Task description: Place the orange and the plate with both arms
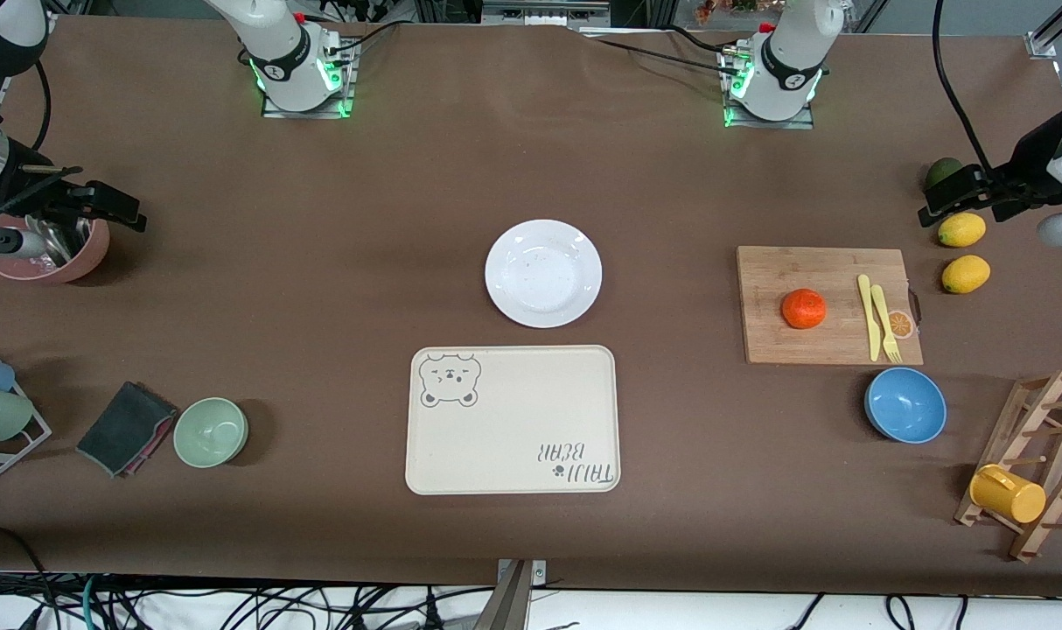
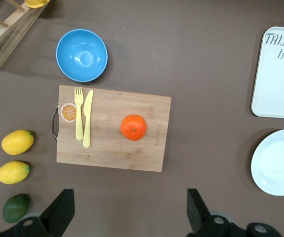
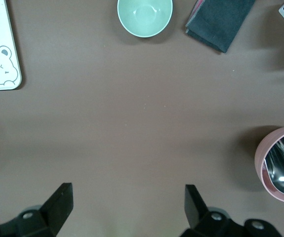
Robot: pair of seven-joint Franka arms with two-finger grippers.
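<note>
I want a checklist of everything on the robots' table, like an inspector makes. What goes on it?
Surface: brown table, no spills seen.
Job's things: orange on the cutting board; white plate on the table, farther from the front camera than the bear tray.
Clutter: blue bowl, green bowl, two lemons, yellow fork and knife, pink bowl, cloth, rack with a yellow mug.
Grippers: left gripper open, empty, up over the table near the board; right gripper open, empty, near the pink bowl.
Cables: along the table's edges.
Surroundings: equipment beyond the table's far edge.

Plate (image 2: pixel 277 162) cut by left wrist view edge; tray (image 2: pixel 278 74) too.
</note>
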